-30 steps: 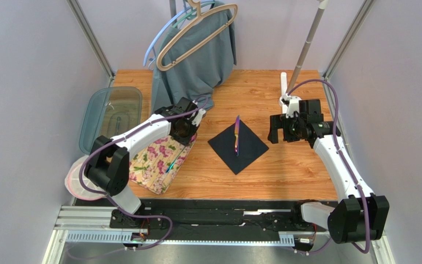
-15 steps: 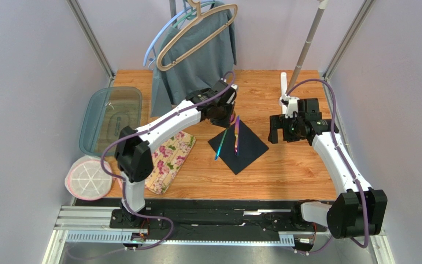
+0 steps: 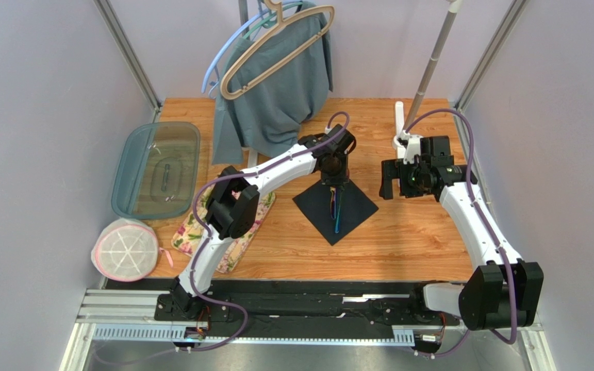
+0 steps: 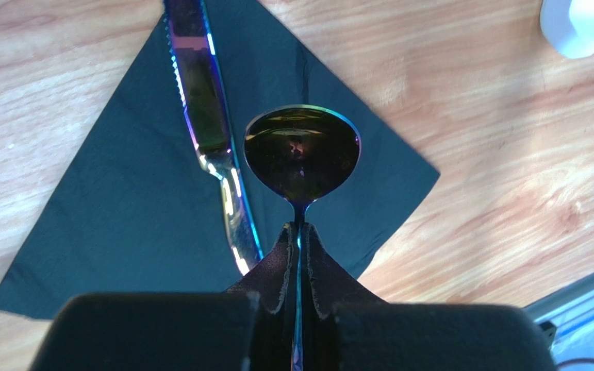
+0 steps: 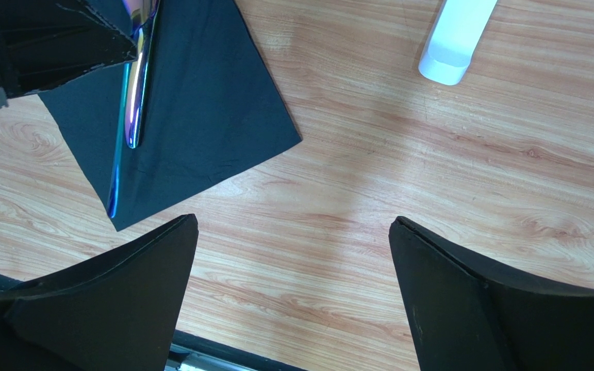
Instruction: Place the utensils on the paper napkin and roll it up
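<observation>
On the wood-grain table, a grey-teal garment hangs from hangers at the back. At the left are a tinted teal plastic box, contents unclear, a padded floral mat and a round white tub. Mid-table, the black paper napkin carries a serrated iridescent knife. The left gripper, clamped tight, holds a spoon by its handle over the napkin. The right gripper hovers nearby, fully spread and empty.

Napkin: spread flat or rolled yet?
Spread flat. The napkin lies open on the table, corners out, a knife lying on top; the left tool holds a spoon over it.
</observation>
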